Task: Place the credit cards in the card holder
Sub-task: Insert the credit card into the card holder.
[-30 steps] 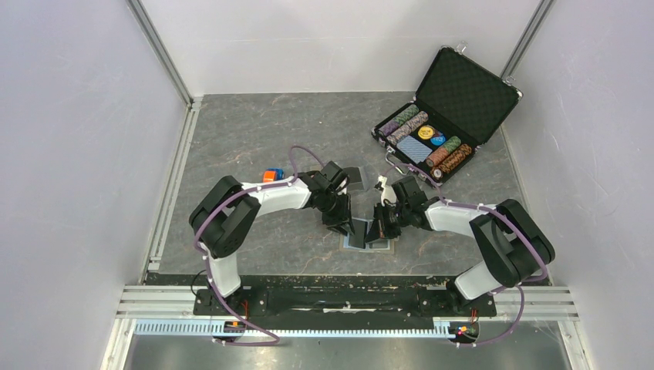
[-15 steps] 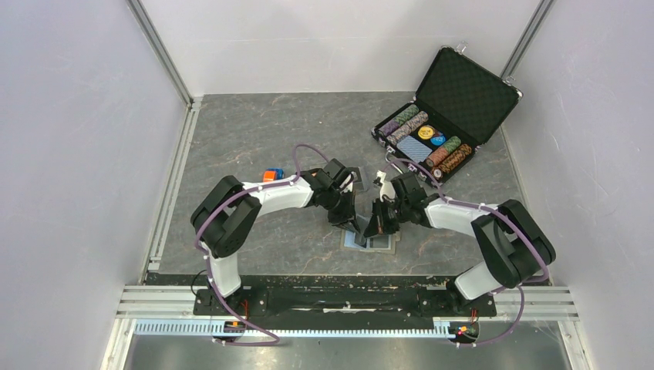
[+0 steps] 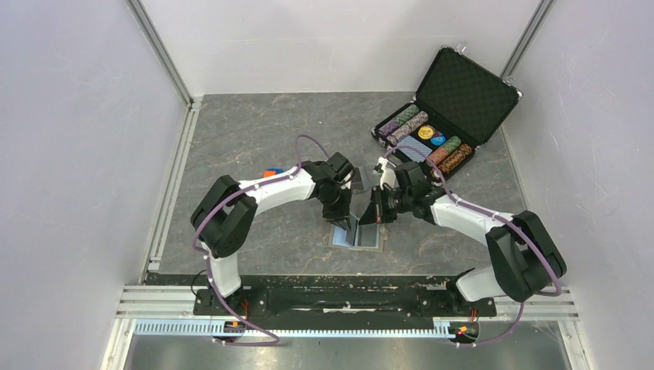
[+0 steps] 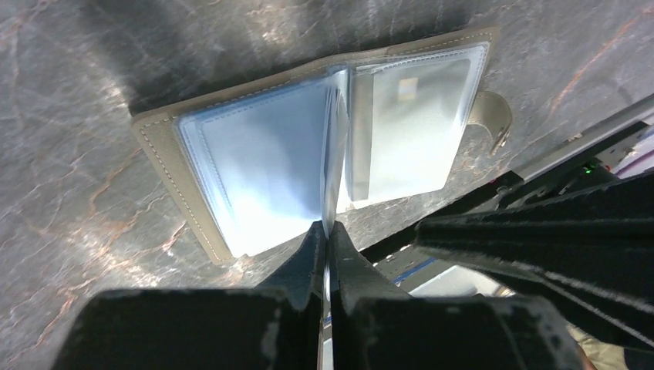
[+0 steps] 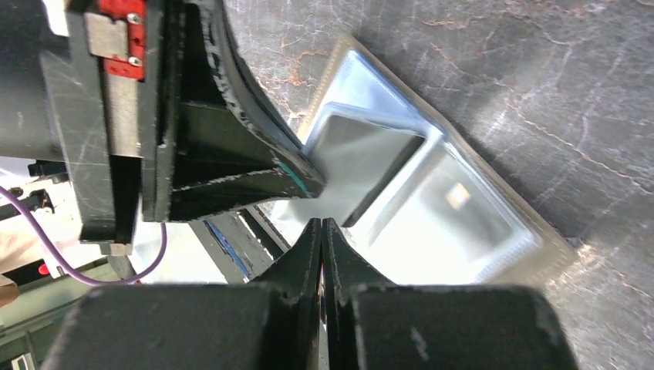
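Card holder (image 4: 254, 162) lay open; left gripper (image 4: 327, 231) pinched its clear sleeve (image 4: 330, 169), right gripper (image 5: 321, 227) shut (on what, unclear). Two pockets looked filled; any other cards left to insert.

**Card holder lies open, one sleeve on edge**

The grey-taupe card holder (image 4: 166, 166) lies flat and open on the grey table (image 3: 254, 131), low in the centre of the top view. Its pale blue clear sleeves face up, and one middle sleeve stands upright. Its snap tab (image 4: 493, 123) juts from the right edge. What looks like a dark card (image 3: 359, 179) lies just above it.
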